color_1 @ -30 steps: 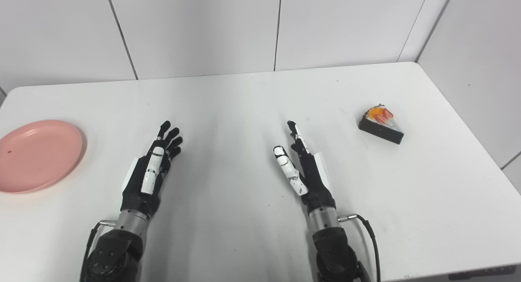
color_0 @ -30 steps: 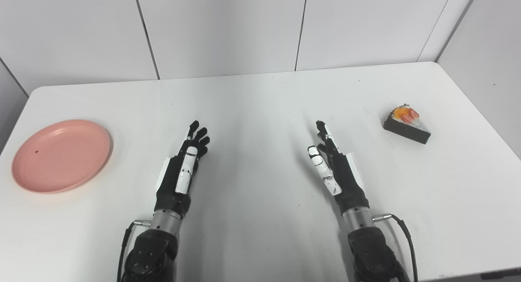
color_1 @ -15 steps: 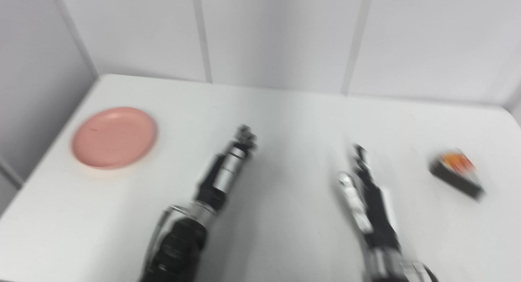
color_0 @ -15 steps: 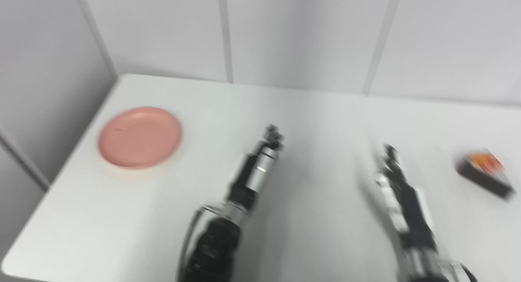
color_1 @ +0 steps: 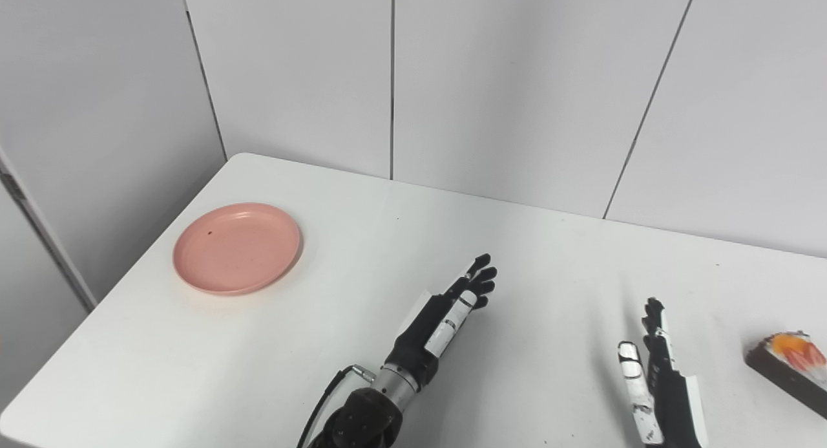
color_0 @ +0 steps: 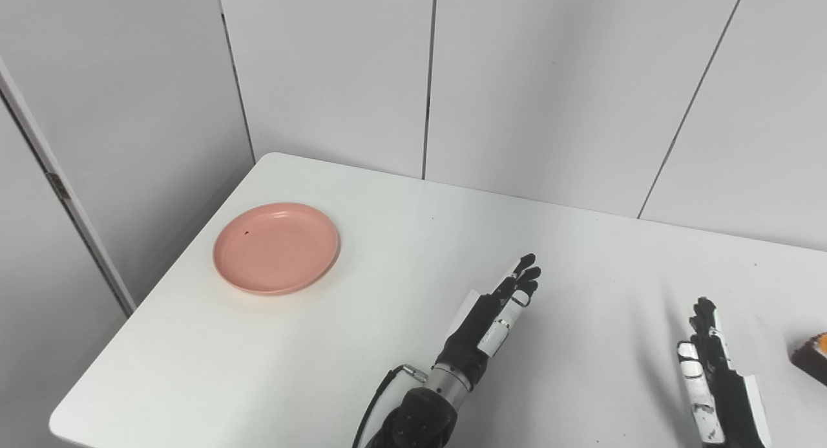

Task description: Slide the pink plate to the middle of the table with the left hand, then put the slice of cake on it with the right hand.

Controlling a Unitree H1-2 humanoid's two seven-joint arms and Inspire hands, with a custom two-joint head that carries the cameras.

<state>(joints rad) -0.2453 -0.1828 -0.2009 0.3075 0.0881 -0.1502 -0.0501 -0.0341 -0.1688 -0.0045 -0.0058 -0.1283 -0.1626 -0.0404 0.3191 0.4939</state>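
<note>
Pink plate [color_0: 276, 248] sits near the table's [color_0: 362, 344] left edge, at about ten o'clock from your left hand [color_0: 492, 317] and well apart from it; nothing lies on the plate but a tiny dark speck near its far rim. Your left hand hovers over the middle of the table, empty, its fingers [color_0: 524, 278] stretched out straight and close together, pointing toward one o'clock; the thumb lies along the palm's side. Your right hand [color_1: 659, 370] is at the lower right, also empty, fingers extended and held close, pointing toward twelve o'clock, the thumb a little apart from them. The slice of cake [color_1: 789, 368] rests on the table at three o'clock from your right hand, near it but not touching; it is dark-sided with orange and red topping, partly cut off by the picture's right edge.
</note>
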